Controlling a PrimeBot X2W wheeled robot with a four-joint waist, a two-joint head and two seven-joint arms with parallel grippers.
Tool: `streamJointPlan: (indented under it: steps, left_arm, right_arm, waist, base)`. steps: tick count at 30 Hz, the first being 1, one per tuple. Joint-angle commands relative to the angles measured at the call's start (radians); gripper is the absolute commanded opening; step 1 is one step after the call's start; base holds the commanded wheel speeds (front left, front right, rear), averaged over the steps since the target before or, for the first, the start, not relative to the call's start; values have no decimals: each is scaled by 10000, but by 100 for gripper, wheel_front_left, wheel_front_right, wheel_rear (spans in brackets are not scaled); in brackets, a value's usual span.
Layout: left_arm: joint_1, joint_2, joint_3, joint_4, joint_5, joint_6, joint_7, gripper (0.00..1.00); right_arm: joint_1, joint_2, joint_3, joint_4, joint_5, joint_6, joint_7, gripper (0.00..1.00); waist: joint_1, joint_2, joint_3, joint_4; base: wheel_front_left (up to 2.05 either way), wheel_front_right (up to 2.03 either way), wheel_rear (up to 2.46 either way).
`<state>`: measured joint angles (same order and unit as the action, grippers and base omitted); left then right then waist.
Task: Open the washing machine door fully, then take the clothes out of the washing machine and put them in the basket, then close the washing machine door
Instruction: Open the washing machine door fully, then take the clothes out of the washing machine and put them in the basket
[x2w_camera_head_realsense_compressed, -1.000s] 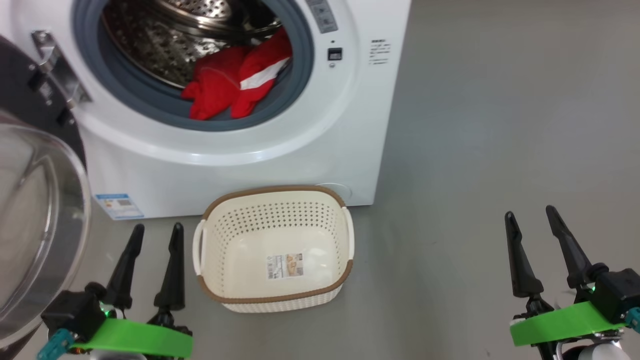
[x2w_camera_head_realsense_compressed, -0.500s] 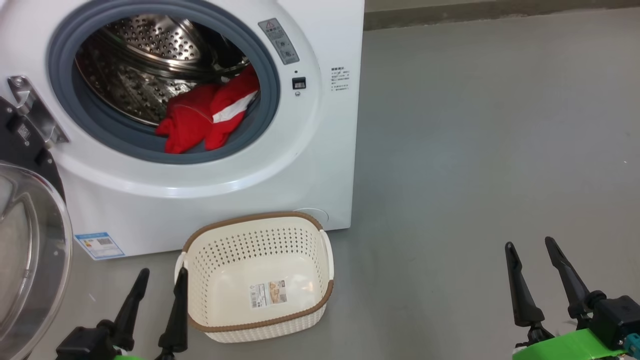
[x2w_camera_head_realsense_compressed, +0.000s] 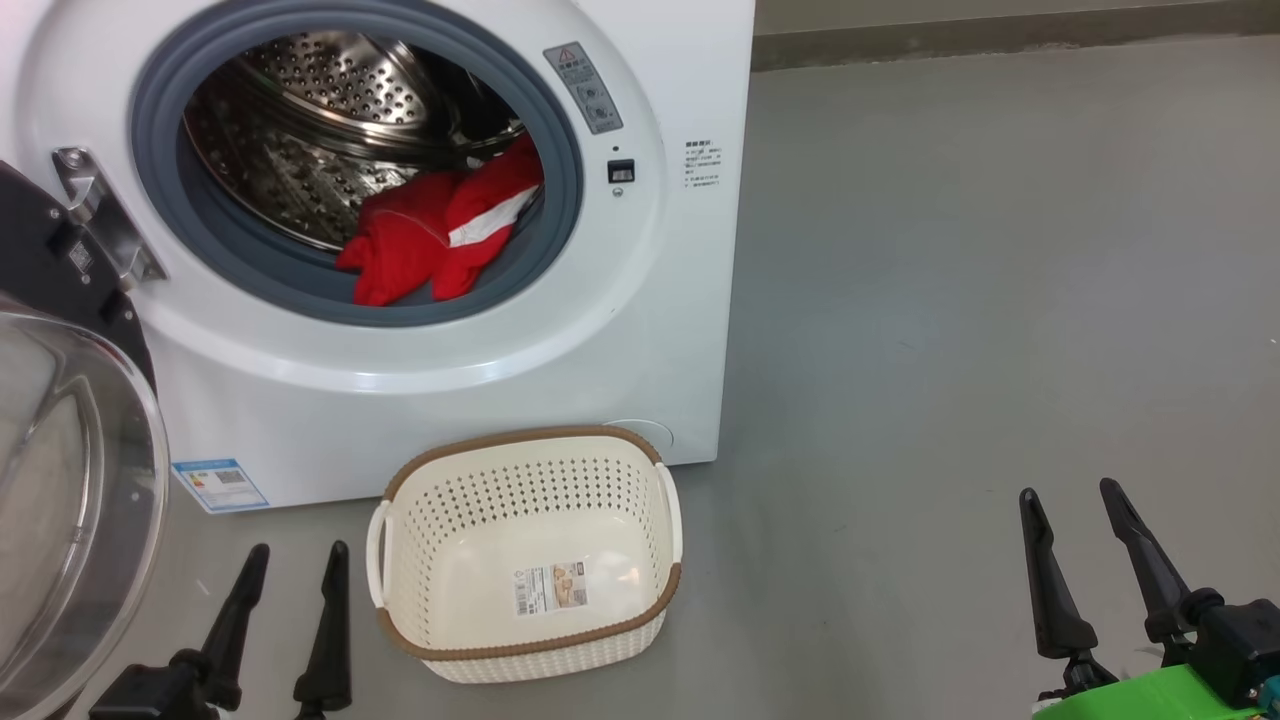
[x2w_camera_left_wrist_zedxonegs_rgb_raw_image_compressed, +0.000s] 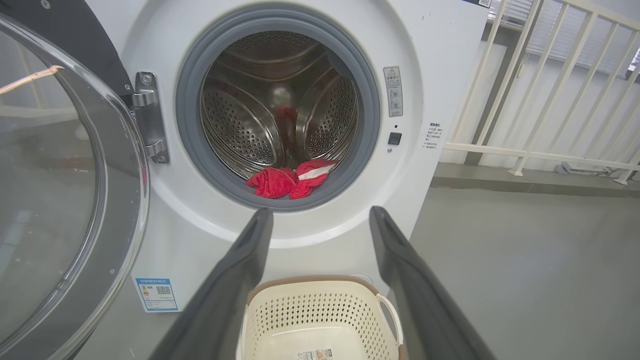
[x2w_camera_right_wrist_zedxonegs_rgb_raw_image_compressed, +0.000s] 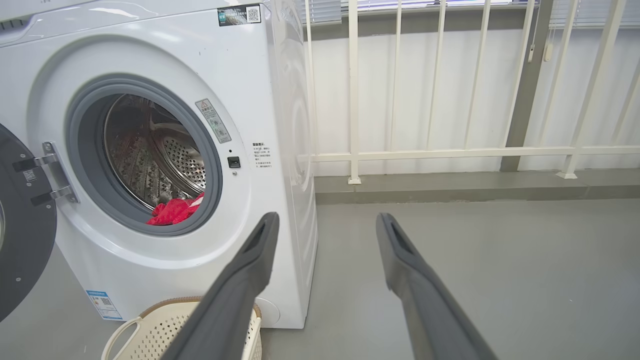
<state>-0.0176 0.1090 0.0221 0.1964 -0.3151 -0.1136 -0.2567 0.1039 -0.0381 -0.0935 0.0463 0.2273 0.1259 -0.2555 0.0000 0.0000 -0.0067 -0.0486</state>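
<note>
The white washing machine (x2w_camera_head_realsense_compressed: 640, 330) stands with its door (x2w_camera_head_realsense_compressed: 70, 480) swung open to the left, black rim and clear glass bulging toward me. Red clothes (x2w_camera_head_realsense_compressed: 440, 235) with a white stripe lie at the drum's front lip, over the grey gasket; they also show as clothes (x2w_camera_left_wrist_zedxonegs_rgb_raw_image_compressed: 292, 180) in the left wrist view and clothes (x2w_camera_right_wrist_zedxonegs_rgb_raw_image_compressed: 172, 211) in the right wrist view. The cream basket (x2w_camera_head_realsense_compressed: 525, 555) sits empty on the floor before the machine. My left gripper (x2w_camera_head_realsense_compressed: 295, 560) is open just left of the basket. My right gripper (x2w_camera_head_realsense_compressed: 1072, 498) is open far to the right, over bare floor.
Grey floor (x2w_camera_head_realsense_compressed: 950, 300) stretches to the right of the machine. A cream railing (x2w_camera_right_wrist_zedxonegs_rgb_raw_image_compressed: 440, 150) and a low kerb run behind it. The open door takes up the space at my left side, close to the left arm.
The head camera has tilted up and shifted, so the machine and basket sit lower in view. Both grippers stay open and show lower in the frame. The clothes have not moved.
</note>
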Motion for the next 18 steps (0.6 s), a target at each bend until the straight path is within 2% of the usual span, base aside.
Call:
streamJointPlan:
  steps: [1, 12, 18]
  left_arm:
    - [-203, 162, 383, -279, 147, 25, -51, 100]
    - [-246, 16, 531, -264, 394, 93, -51, 100]
    - [-268, -40, 581, -258, 516, 124, -51, 100]
  right_arm:
    - [-58, -121, 171, -299, -102, 48, -62, 100]
    - [-57, -121, 218, -241, -64, 48, -62, 100]
    - [-51, -121, 241, -218, -59, 48, -63, 100]
  waist:
    - [0, 0, 6, 5]
    - [0, 0, 60, 3]
    - [0, 0, 79, 55]
  base:
    - [0, 0, 0]
    - [2, -2, 0]
    - [66, -66, 0]
